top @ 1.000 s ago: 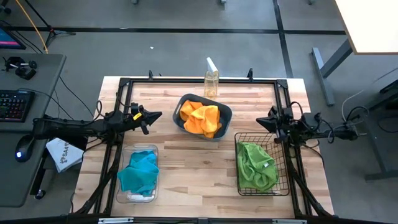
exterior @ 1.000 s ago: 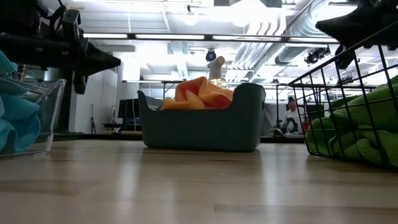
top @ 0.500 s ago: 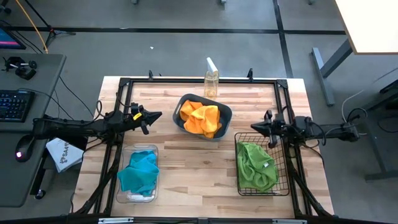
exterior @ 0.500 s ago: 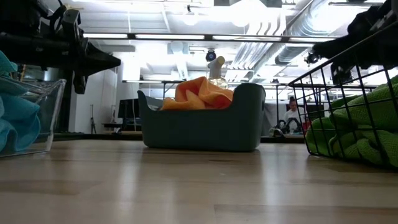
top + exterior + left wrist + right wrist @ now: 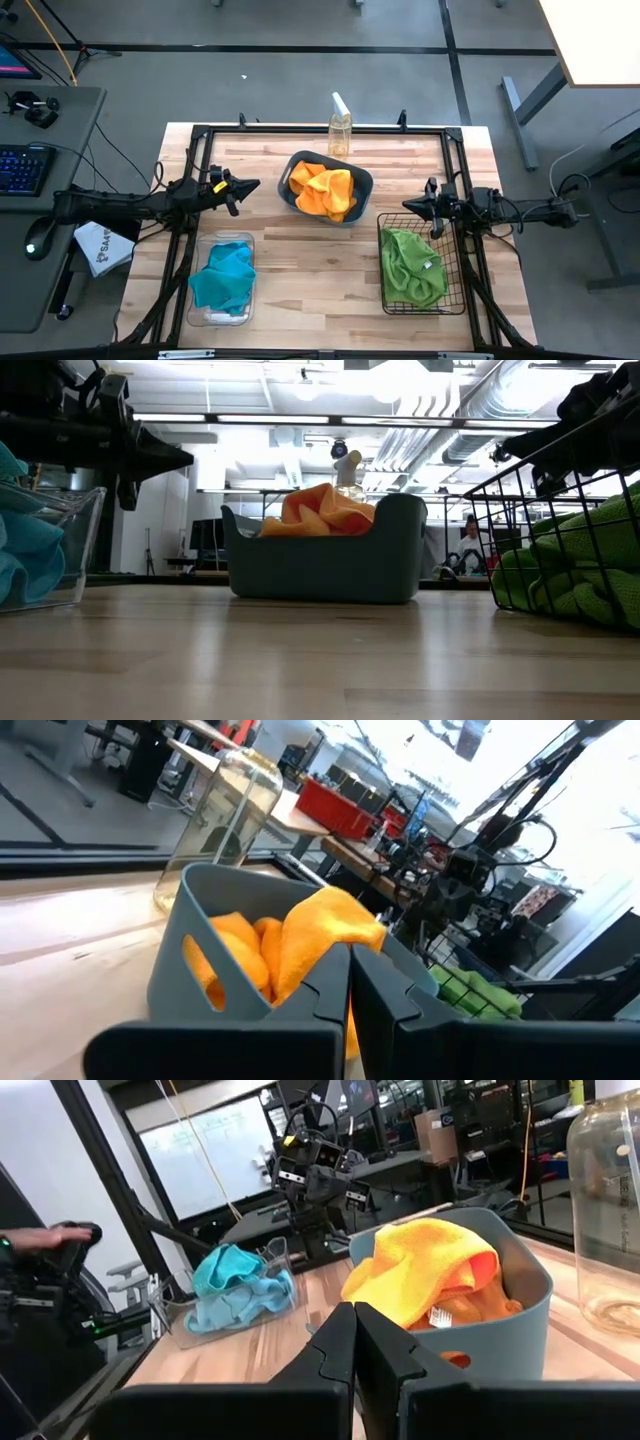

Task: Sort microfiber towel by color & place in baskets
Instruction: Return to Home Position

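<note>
Orange-yellow towels (image 5: 324,190) fill the dark teal tub (image 5: 362,184) at the table's far middle. Sky-blue towels (image 5: 224,275) lie in the clear bin (image 5: 247,240) at the near left. Lime-green towels (image 5: 414,266) sit in the black wire basket (image 5: 385,225) at the near right. My left gripper (image 5: 252,185), shut and holding nothing, hovers left of the tub. My right gripper (image 5: 408,204), also shut and holding nothing, hangs over the wire basket's far edge, right of the tub. In the wrist views both point at the tub (image 5: 175,970) (image 5: 520,1340).
A pale spray bottle (image 5: 340,128) stands at the far edge behind the tub. Bare wood lies in the table's middle between bin and basket. A black frame (image 5: 200,130) rims the table. A person (image 5: 466,545) sits in the room beyond.
My right gripper has sunk a little over the wire basket's far edge, and has then held still. Its arm now lies straighter. The left arm and all the towels have stayed put.
</note>
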